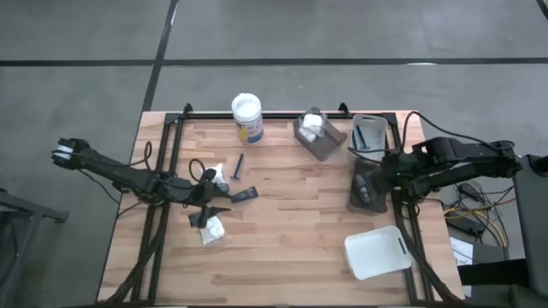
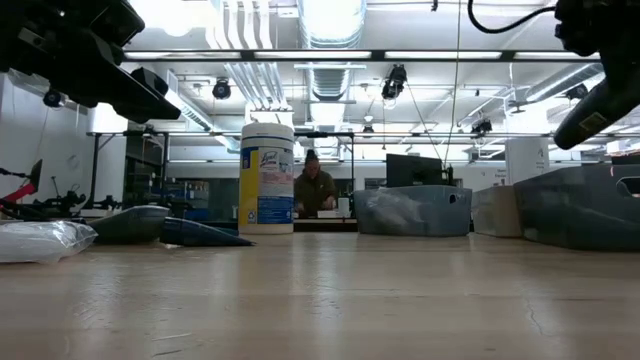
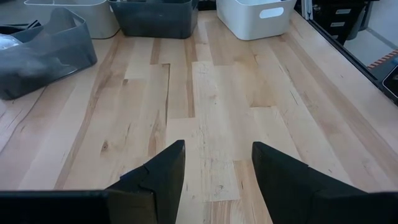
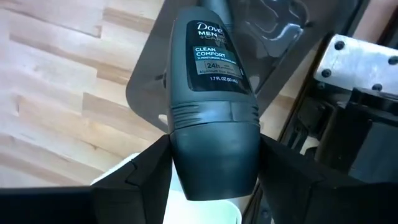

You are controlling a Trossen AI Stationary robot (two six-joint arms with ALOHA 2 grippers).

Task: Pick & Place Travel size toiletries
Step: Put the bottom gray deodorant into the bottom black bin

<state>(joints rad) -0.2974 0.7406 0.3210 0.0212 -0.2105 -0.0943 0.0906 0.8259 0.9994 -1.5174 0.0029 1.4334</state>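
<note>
while the left gripper (image 3: 214, 180) hangs over bare desk (image 1: 291, 248) near the scattered toiletries (image 1: 216, 198), fingers parted and empty, the right gripper (image 4: 214, 168) has its fingers clamped on a dark grey deodorant bottle (image 4: 214, 93), held above the grey tray (image 1: 366, 190) at the desk's right edge.

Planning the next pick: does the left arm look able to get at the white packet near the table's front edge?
Probably yes. The left gripper hangs with open, empty jaws right by the white packet, and nothing lies over it. The right gripper is busy holding a deodorant bottle far across the table.
</note>
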